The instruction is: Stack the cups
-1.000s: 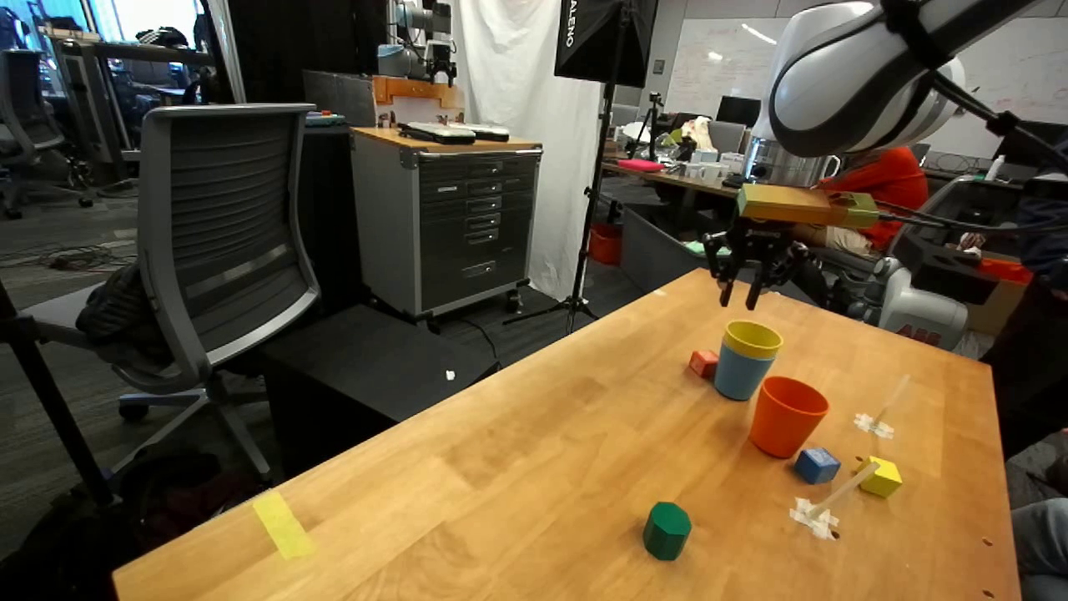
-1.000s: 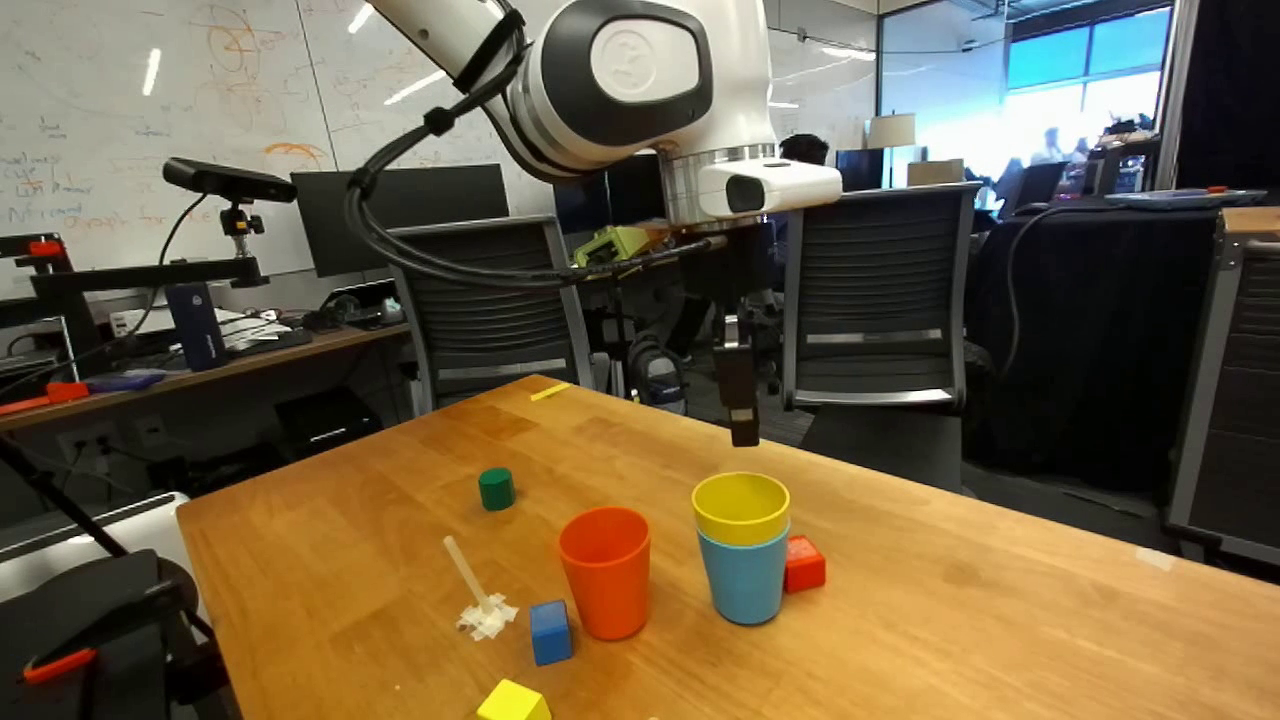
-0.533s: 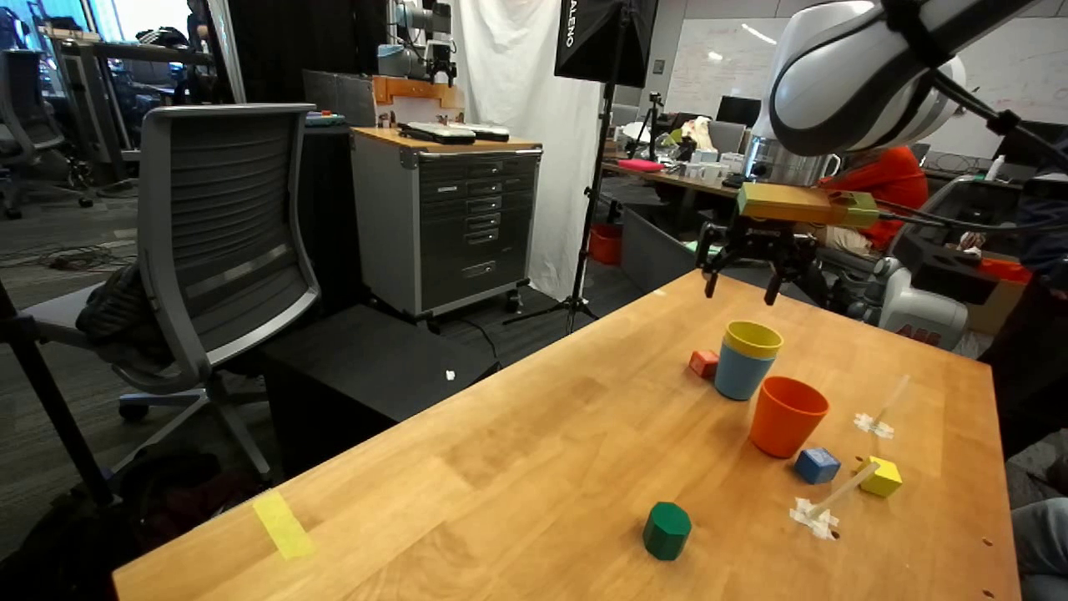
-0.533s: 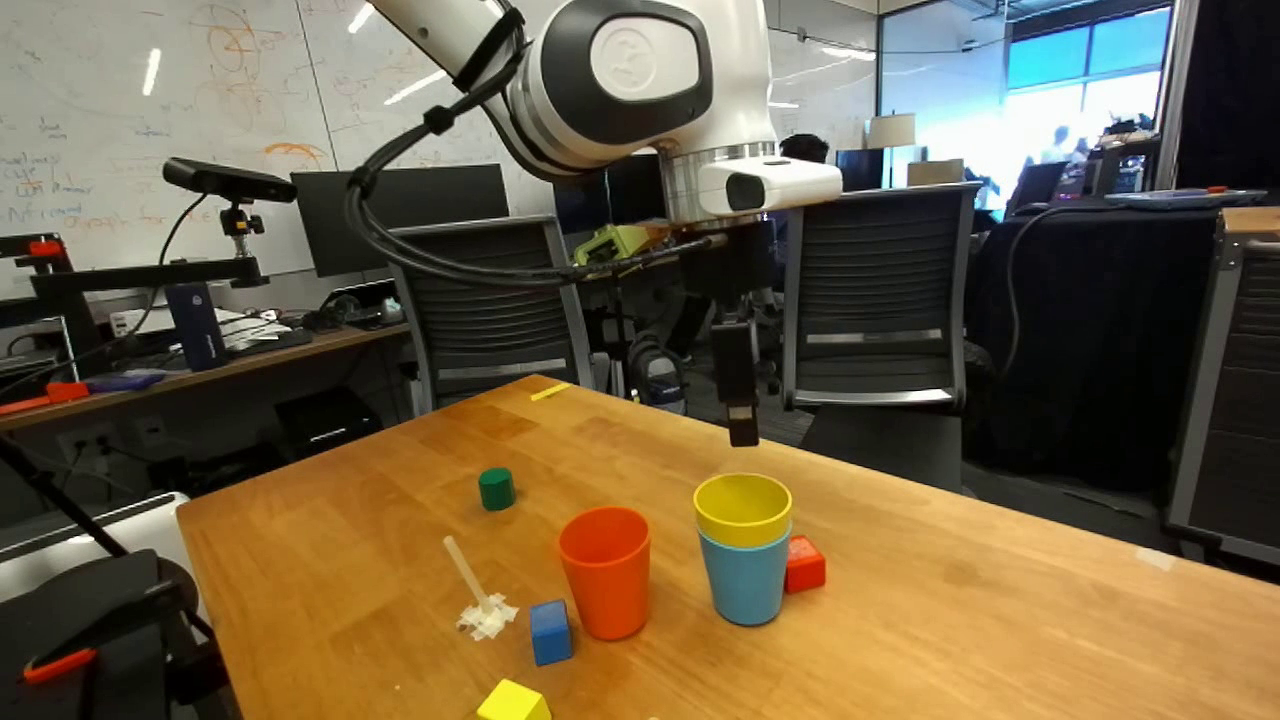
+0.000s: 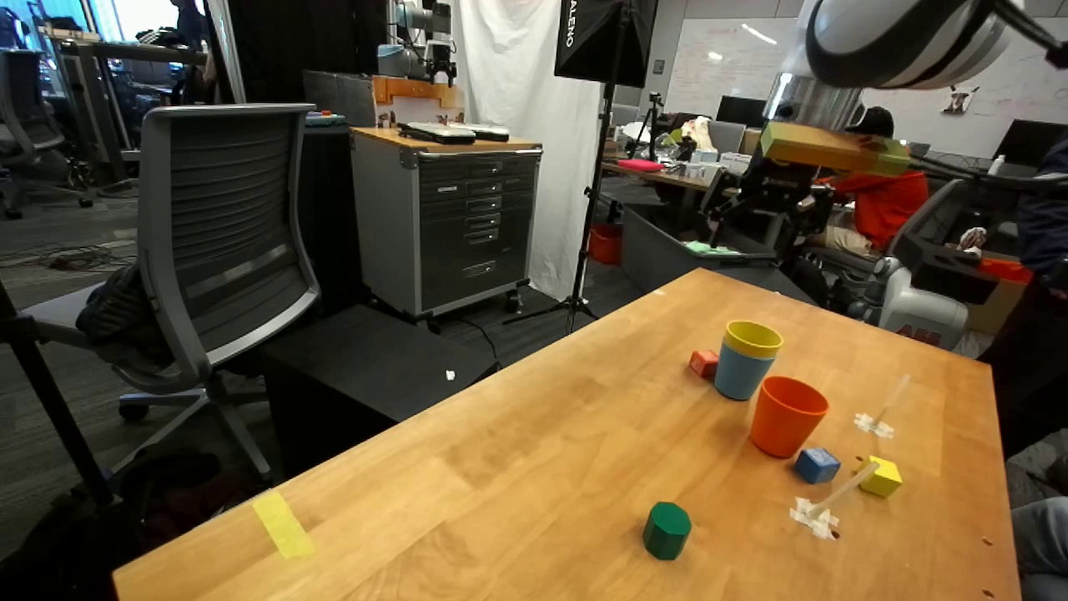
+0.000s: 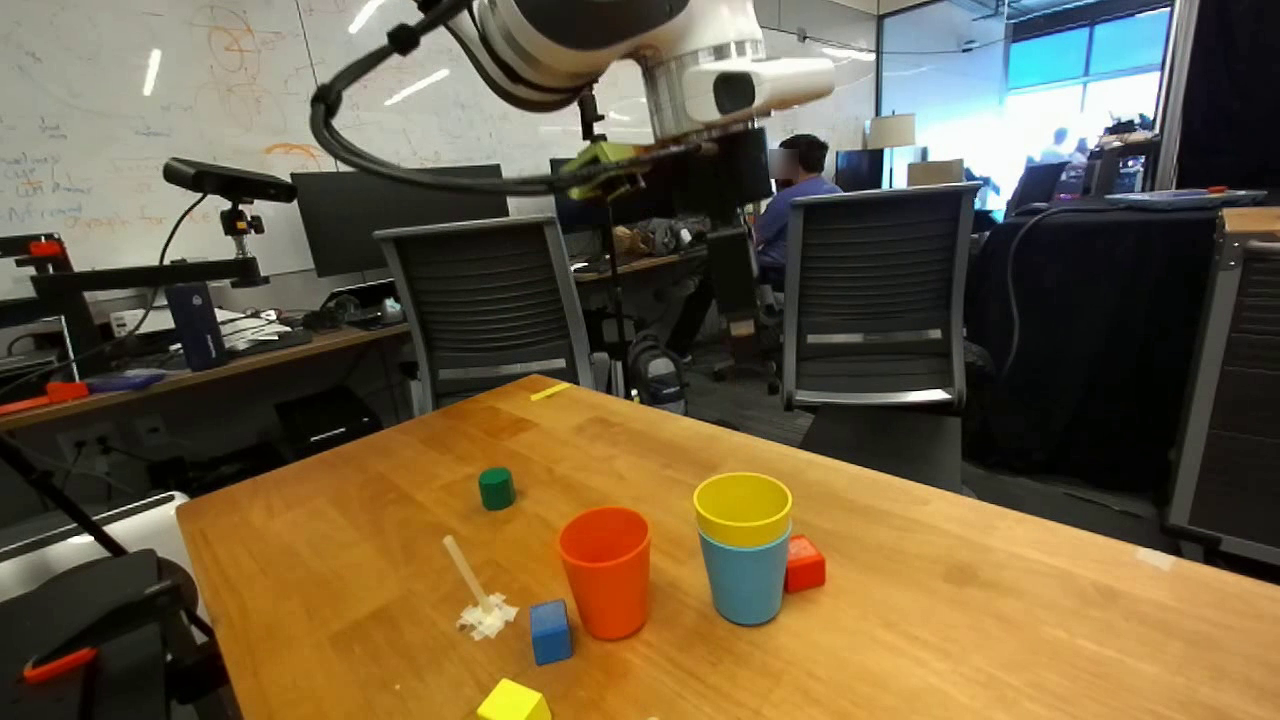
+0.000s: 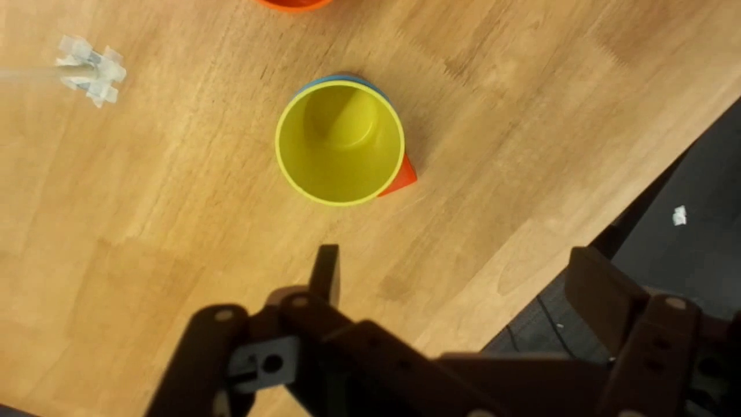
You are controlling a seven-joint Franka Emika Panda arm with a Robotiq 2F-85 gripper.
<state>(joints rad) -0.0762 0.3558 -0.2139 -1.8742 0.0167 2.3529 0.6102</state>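
Observation:
The yellow cup (image 6: 742, 512) sits nested in the blue cup (image 6: 746, 582), its upper part standing out above the blue rim. The orange cup (image 6: 607, 578) stands upright and separate beside that pair, with a gap between them. From above, the wrist view shows the inside of the yellow cup (image 7: 341, 145), a sliver of the blue cup (image 7: 343, 77) and the orange cup (image 7: 295, 4) cut off at the top border. My gripper (image 7: 454, 250) is open, fingers wide apart with nothing between them. It hangs high over the table, well above the cups in both exterior views.
A red block (image 6: 804, 565) lies against the blue cup. Near the orange cup are a blue block (image 5: 817, 465), a yellow block (image 5: 881, 477) and taped-down sticks (image 5: 844, 491). A green block (image 5: 667, 531) stands farther off. The table edge (image 7: 660, 174) runs under my gripper.
My gripper has spread from partly closed to wide open, then the arm has risen and tilted away from the cups. The cups have stayed in place.

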